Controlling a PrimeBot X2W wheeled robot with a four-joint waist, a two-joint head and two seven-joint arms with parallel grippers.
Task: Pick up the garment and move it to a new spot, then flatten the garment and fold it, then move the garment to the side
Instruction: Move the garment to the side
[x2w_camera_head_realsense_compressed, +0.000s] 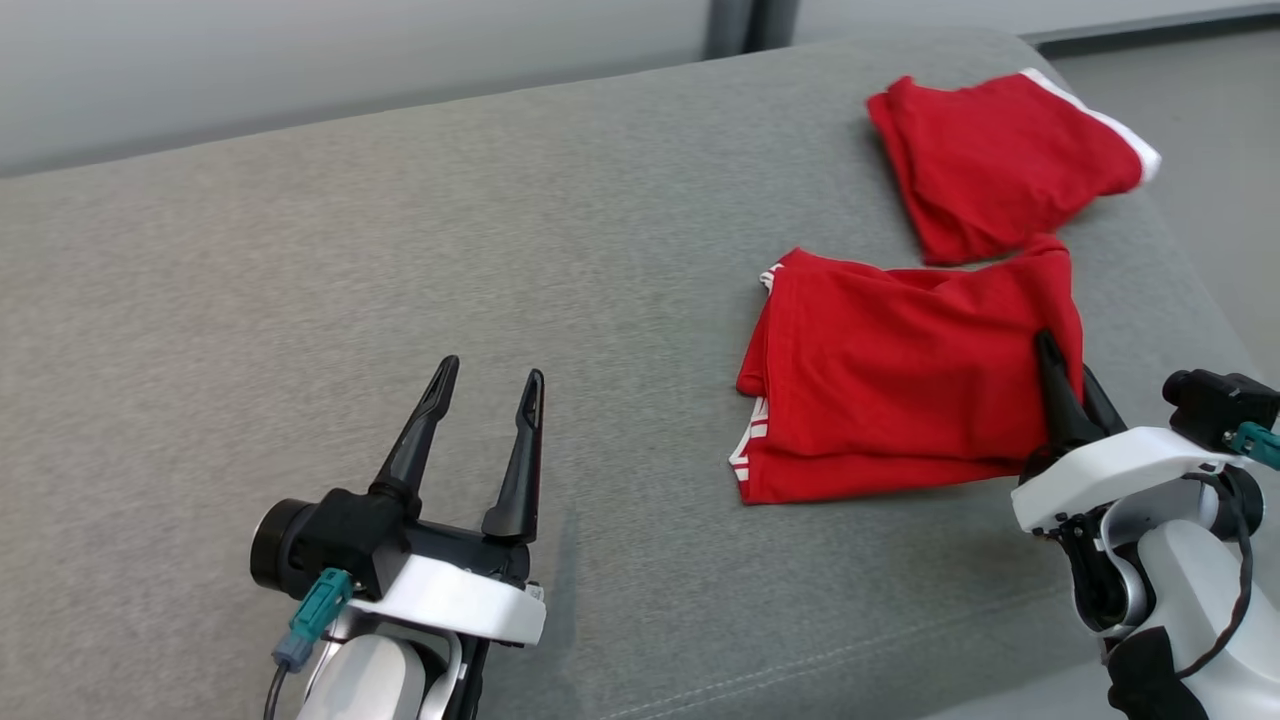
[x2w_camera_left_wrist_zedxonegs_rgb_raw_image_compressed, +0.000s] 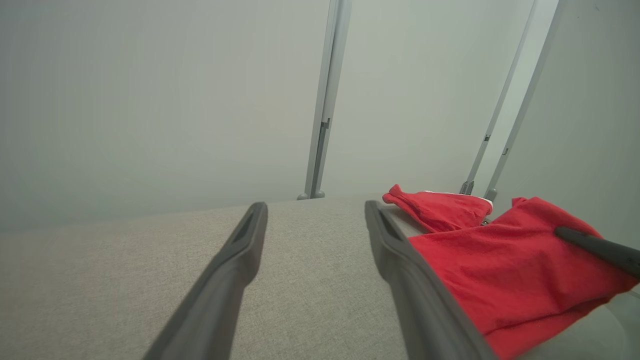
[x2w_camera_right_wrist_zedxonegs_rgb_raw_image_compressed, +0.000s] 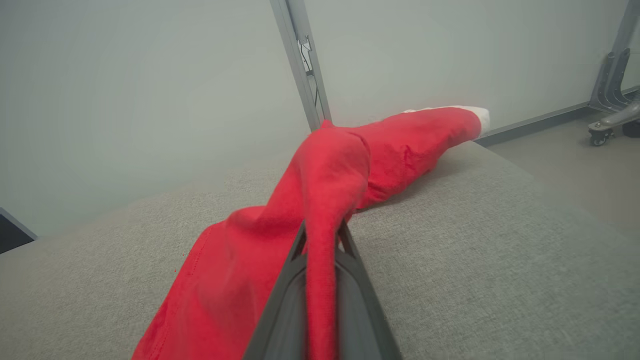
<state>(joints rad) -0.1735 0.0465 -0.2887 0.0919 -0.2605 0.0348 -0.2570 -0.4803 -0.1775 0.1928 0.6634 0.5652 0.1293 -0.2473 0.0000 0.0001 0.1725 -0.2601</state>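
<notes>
At the left of the head view, the left claw (x2w_camera_head_realsense_compressed: 495, 370) is held well above the grey upholstered surface (x2w_camera_head_realsense_compressed: 300, 250), with nothing between its two dark fingers. The fingers are spread wide and point away from the robot. In the left wrist view the same two fingers frame a bare strip of grey fabric, with a pale wall (x2w_camera_left_wrist_zedxonegs_rgb_raw_image_compressed: 150, 100) and a metal post (x2w_camera_left_wrist_zedxonegs_rgb_raw_image_compressed: 325, 100) behind it.

To the right of this claw, and well apart from it, lies the garment (x2w_camera_head_realsense_compressed: 900, 400). It is red with white trim and is folded into a rough rectangle on the right part of the surface. Its layers show at the left edge, where the white stripes come out. Its top right corner reaches up and almost touches a second red garment (x2w_camera_head_realsense_compressed: 1000, 165). This one is also folded, has a white band on its right edge, and lies farther from the robot, near the far right corner of the surface.

At the right edge of the near garment is the right claw (x2w_camera_head_realsense_compressed: 1065, 360). Its fingers are pressed together and pinch a fold of the red cloth. In the right wrist view the cloth rises in a ridge between the two fingers and then spreads out to the left. Beyond the surface at the far right is the grey floor (x2w_camera_head_realsense_compressed: 1220, 120).
</notes>
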